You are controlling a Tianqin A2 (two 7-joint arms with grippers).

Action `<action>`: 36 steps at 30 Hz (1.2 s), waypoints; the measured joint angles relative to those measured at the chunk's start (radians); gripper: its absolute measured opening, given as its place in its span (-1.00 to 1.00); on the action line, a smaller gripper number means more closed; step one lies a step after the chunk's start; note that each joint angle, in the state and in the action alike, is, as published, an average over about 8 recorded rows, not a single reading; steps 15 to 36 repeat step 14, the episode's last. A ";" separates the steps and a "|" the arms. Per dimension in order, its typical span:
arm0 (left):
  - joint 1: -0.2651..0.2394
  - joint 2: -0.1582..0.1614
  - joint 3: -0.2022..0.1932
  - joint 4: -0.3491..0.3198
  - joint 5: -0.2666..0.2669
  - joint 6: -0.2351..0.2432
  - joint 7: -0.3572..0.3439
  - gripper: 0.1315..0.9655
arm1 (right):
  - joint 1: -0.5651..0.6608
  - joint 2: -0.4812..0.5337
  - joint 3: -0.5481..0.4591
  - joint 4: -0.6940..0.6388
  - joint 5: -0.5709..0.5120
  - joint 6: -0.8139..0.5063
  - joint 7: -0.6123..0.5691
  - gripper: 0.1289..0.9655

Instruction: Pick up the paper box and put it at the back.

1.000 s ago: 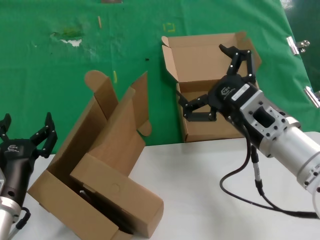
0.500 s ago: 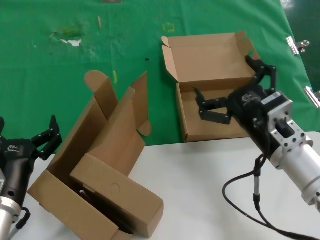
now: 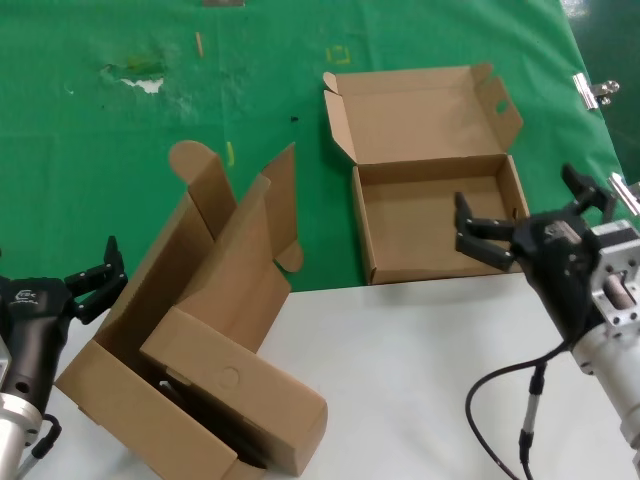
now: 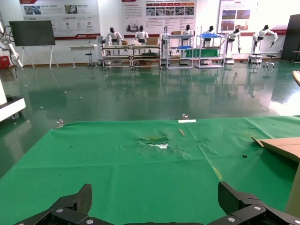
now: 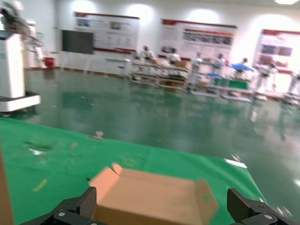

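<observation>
The paper box [image 3: 430, 215], a shallow brown cardboard tray with its hinged lid open and round holes in the flaps, lies on the green cloth [image 3: 120, 150] right of centre, just beyond the white table edge. My right gripper [image 3: 515, 195] is open and empty, hovering at the box's near right corner. In the right wrist view the box [image 5: 154, 197] sits ahead between the open right gripper's [image 5: 161, 211] fingers. My left gripper [image 3: 60, 290] is open and empty at the lower left; in the left wrist view it [image 4: 154, 208] faces the cloth's whitish scuffed patch [image 4: 157, 143].
A larger brown box with rounded-tab flaps [image 3: 215, 250] stands open at the left centre, with a closed box bearing a faint circle [image 3: 235, 395] against it on the white table [image 3: 420, 390]. Metal clips [image 3: 598, 92] sit at the cloth's right edge.
My right gripper has pulled back to the right and toward me, off the paper box, which stays on the cloth. My left gripper has shifted slightly.
</observation>
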 joint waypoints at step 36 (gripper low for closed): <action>0.000 0.000 0.000 0.000 0.000 0.000 0.000 1.00 | -0.024 0.004 0.004 -0.022 0.086 0.056 -0.032 1.00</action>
